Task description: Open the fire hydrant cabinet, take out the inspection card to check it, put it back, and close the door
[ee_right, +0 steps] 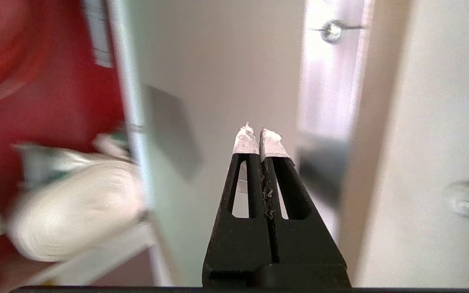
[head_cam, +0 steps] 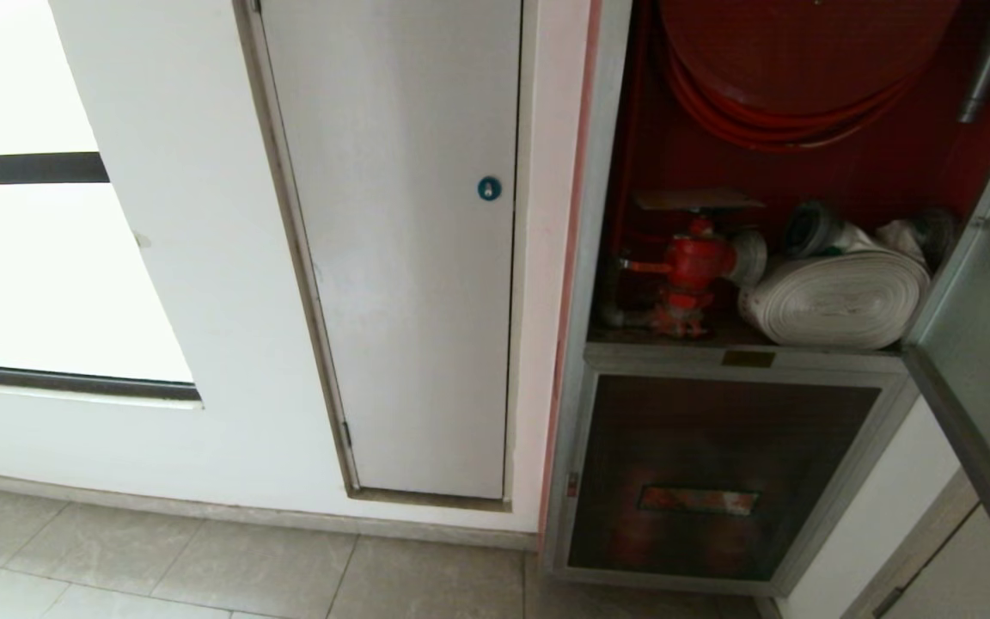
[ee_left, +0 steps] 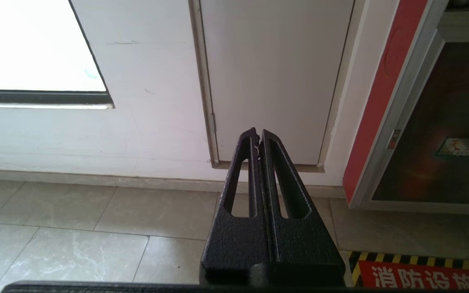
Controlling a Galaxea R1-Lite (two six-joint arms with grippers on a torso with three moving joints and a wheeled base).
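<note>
Fire hydrant cabinet (head_cam: 770, 258) open, inspection card (head_cam: 694, 200) atop red valve (head_cam: 691, 262), right pincer (ee_right: 259, 136) clenched empty beside door (ee_right: 218, 81)

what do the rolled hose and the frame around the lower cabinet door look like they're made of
Rolled hose: seemingly woven fabric, matte off-white, flat layers coiled up, slightly dingy. Lower door frame: apparently brushed metal, perhaps aluminium or steel, dull silver-grey with a soft sheen; it surrounds a dark glossy panel, likely tinted glass.

We see the fire hydrant cabinet (head_cam: 598, 258) framed in brushed, matt metal, its inside painted glossy red. The rolled hose (head_cam: 839, 301) looks like woven white cloth, and the floor (head_cam: 203, 559) is smooth, faintly glossy stone tile.
</note>
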